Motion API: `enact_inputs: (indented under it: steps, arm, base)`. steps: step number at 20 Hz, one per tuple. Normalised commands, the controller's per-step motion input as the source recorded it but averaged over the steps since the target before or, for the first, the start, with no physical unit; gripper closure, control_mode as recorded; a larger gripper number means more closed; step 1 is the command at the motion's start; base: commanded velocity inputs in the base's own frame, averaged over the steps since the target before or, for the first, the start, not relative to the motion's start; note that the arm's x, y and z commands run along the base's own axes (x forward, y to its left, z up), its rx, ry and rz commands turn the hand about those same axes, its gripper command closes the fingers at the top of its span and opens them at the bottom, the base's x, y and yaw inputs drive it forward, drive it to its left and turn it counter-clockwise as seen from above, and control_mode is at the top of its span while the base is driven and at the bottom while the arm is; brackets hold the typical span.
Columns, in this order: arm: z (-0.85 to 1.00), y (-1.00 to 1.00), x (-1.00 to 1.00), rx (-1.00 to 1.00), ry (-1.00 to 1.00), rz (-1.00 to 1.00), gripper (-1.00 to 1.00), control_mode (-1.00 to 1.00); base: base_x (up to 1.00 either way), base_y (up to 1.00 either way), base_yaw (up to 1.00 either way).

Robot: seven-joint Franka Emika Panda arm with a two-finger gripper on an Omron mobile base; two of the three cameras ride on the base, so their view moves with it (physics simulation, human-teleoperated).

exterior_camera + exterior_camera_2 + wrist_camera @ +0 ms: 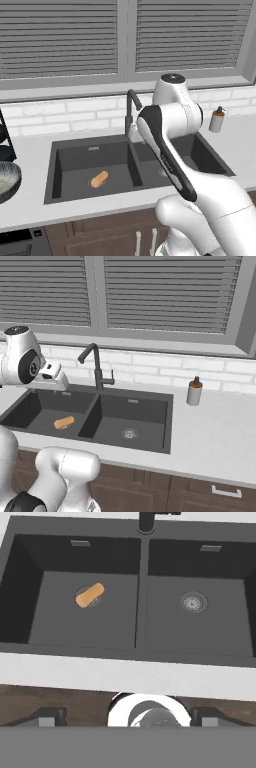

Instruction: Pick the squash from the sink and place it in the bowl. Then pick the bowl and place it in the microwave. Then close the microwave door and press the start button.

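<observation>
Hand view: pincer (128,716) wide open, nothing held, hanging over front counter edge (125,674). Squash (90,595) well ahead and left of pincer, lying on drain of sink's (141,587) left basin. Faucet (148,521) far ahead. Bowl (7,181) off to left on counter, apart from sink.

The sink (75,170) sits in a pale counter (30,150) under shuttered windows, a white brick backsplash behind it. The squash (99,178) lies in the left basin, on the basin floor over the drain. The dark faucet (131,107) rises at the far rim between the basins — partly hidden by the white arm (172,150). At the left edge, the bowl (7,181) rests on the counter. A soap dispenser (216,119) stands far right.
</observation>
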Motion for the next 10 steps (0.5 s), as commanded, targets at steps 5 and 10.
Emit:
enact_inputs:
  steps: [5,10]
  arm:
    - [-0.48,0.85,0.00,0.00,0.12,-0.18,-1.00,-1.00]
    - [-0.29,0.46,0.23,0.00,0.09,-0.15,-1.00,-1.00]
  base:
    - [0.00,0.00,0.00]
    - [0.00,0.00,0.00]
